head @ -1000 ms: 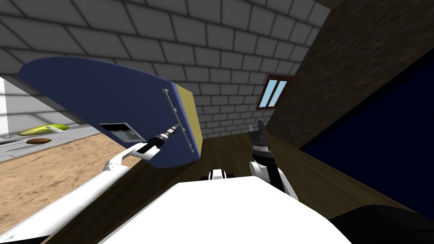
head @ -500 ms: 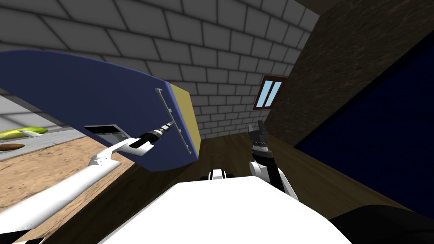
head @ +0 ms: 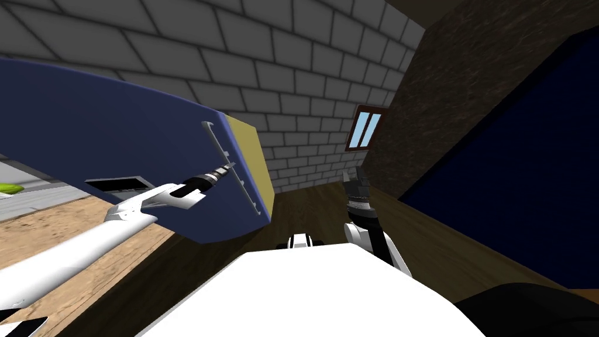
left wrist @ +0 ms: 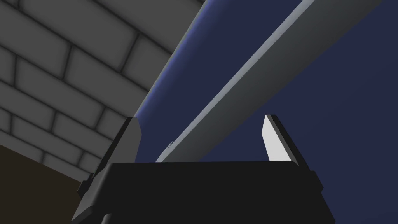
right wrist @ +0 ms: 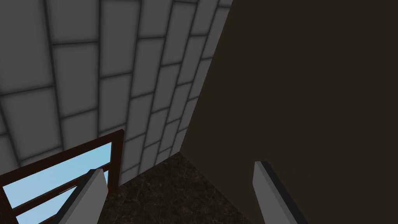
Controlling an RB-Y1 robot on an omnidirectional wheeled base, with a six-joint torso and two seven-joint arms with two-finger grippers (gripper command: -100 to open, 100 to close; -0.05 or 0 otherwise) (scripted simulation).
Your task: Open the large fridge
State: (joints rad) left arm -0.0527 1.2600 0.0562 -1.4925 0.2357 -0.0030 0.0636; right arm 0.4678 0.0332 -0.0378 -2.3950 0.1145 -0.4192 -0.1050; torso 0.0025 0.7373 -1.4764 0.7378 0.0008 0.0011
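The fridge's dark blue door (head: 117, 134) slants across the left of the head view, with a yellow edge (head: 248, 158) on its near side. A thin grey handle bar (head: 234, 172) runs along that side. My left gripper (head: 228, 168) is at the middle of the bar. In the left wrist view the handle bar (left wrist: 248, 81) passes diagonally between the fingers (left wrist: 276, 142) of my left gripper (left wrist: 202, 136), which stand open around it without pressing it. My right gripper (head: 355, 178) is raised at the centre, open and holding nothing, as the right wrist view also shows (right wrist: 178, 186).
A sandy wooden counter (head: 52, 225) lies under my left arm, with a green thing (head: 7, 188) at its far left. A grey brick wall with a small window (head: 364, 129) stands behind. A dark brown wall (head: 468, 76) and a dark blue panel (head: 526, 175) close the right side.
The whole head view has slid left and the door looms larger: my own move. My left gripper has stayed at the handle, still open. The right arm has not moved.
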